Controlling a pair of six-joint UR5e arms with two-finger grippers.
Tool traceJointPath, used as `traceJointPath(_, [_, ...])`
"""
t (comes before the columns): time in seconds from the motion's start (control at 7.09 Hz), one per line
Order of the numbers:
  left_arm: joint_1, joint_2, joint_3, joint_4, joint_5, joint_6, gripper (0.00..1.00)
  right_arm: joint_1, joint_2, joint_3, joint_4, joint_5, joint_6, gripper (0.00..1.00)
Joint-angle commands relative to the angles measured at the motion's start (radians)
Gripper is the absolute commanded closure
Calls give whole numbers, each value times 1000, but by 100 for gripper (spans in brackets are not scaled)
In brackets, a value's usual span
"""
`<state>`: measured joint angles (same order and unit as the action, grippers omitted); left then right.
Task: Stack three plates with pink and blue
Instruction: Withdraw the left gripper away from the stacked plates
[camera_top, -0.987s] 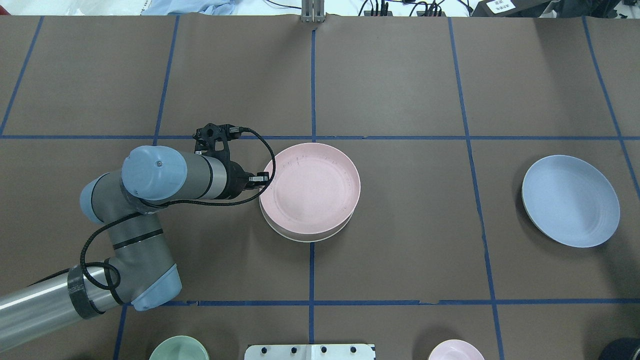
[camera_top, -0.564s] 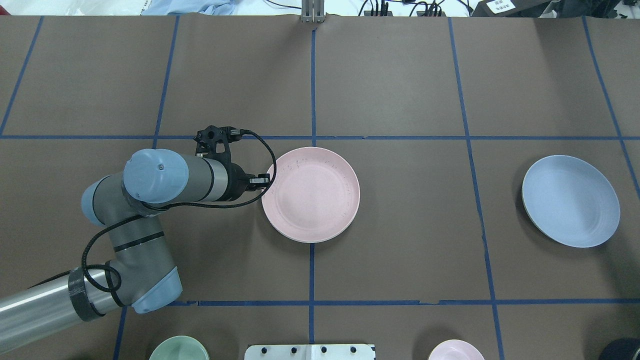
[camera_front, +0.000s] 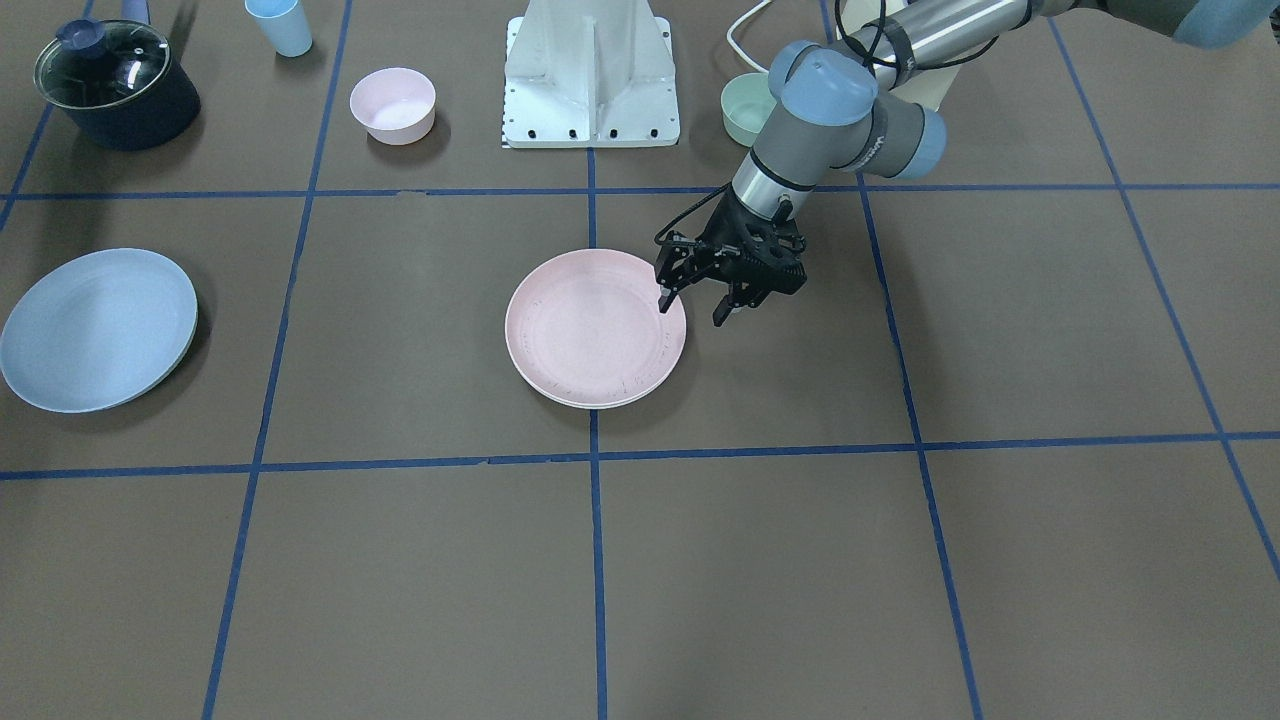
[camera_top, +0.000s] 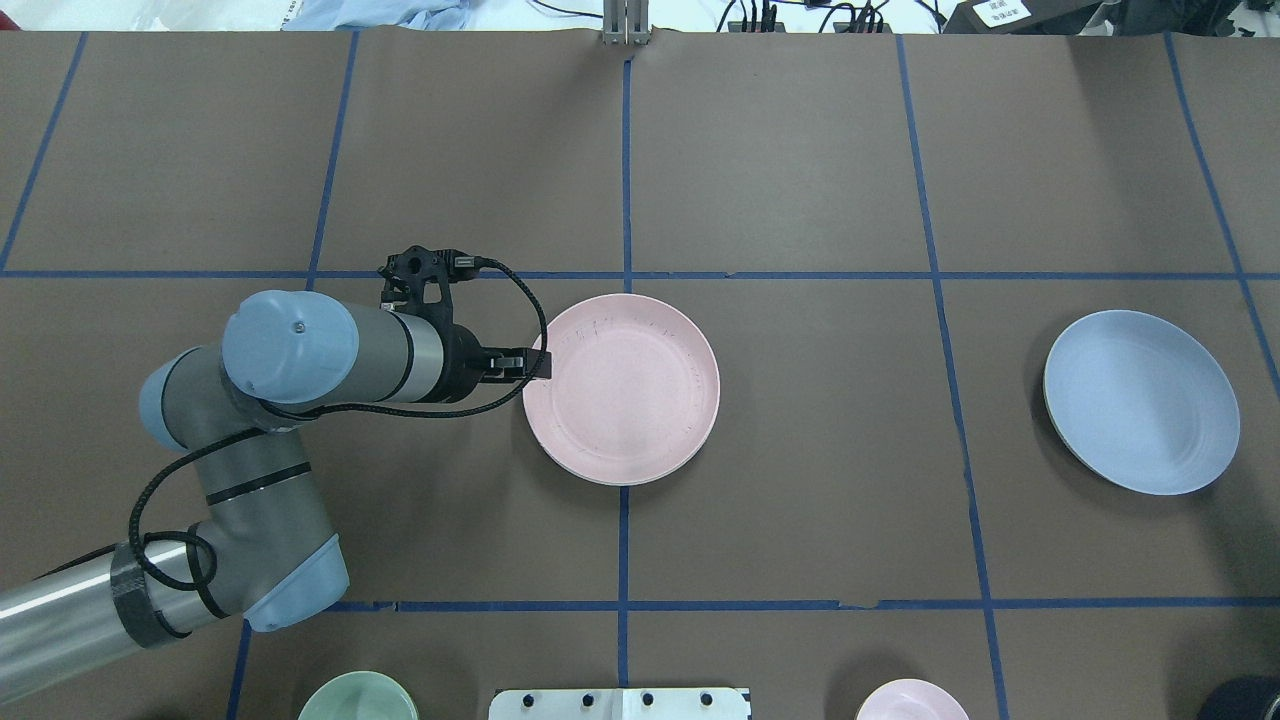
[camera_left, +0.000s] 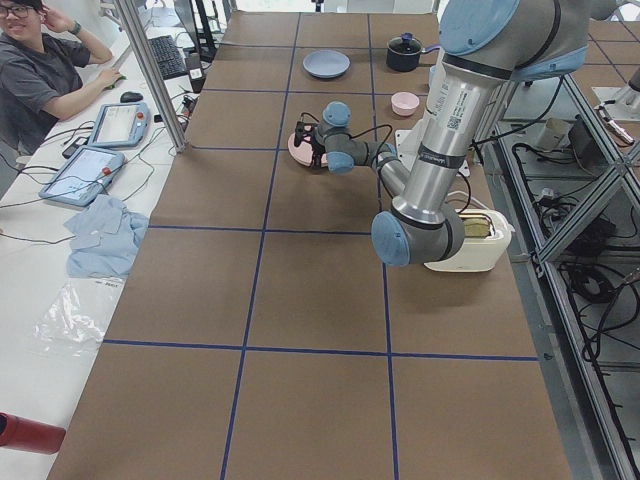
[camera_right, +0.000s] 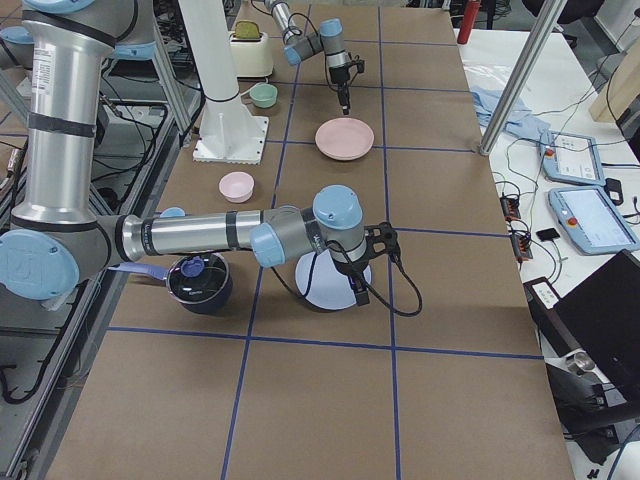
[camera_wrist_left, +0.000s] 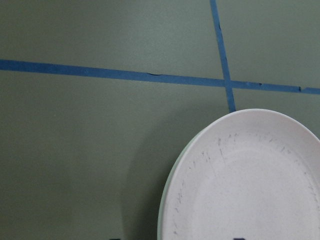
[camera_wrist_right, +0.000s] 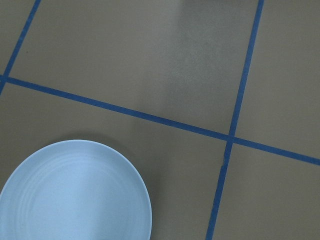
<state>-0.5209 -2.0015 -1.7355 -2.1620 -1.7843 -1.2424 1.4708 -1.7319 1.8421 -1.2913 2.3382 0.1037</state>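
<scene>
Left gripper hangs at the right edge of the pink plate, mid-frame in the front-facing view. Its jaws are spread, one finger over the rim and the other outside it, gripping nothing. The pink plate lies nested on the cream plate, of which only a thin pale crescent shows along the lower edge. At the far left of that view the blue plate lies flat and alone, well apart from the pair.

The right gripper shows mainly in the right side view, close by the blue plate, and I cannot tell whether it is spread or closed. Its wrist camera shows the blue plate at lower left with no fingers in sight. Farther back, near the top of the frame, stand a small pink bowl and a mint bowl, no part of this job.

Pink on cream looks done, so the blue plate is what remains. The left arm should draw clear of the stack. The low blue rim needs a pinch across its edge, then a level carry and a centred set-down on the pink.
</scene>
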Motion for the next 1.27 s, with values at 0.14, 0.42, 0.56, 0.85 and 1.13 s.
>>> traceJointPath(0.14, [-104,133,-283,253,-95,281,0,-140,-59,0,225,-45,335,0])
traceJointPath(0.42, [-233,202,-312,281,-170,504,0,-258,-185,-4,461,-143,512,0])
traceJointPath(0.56, [-257,216,-312,281,-170,544,0,-303,-195,-58,516,-207,527,1])
traceJointPath(0.85, [-261,216,-314,280,-167,546,0,-381,-186,-209,746,-269,611,1])
traceJointPath(1.13, [-261,216,-320,280,-165,544,0,-426,-179,-239,756,-309,616,12])
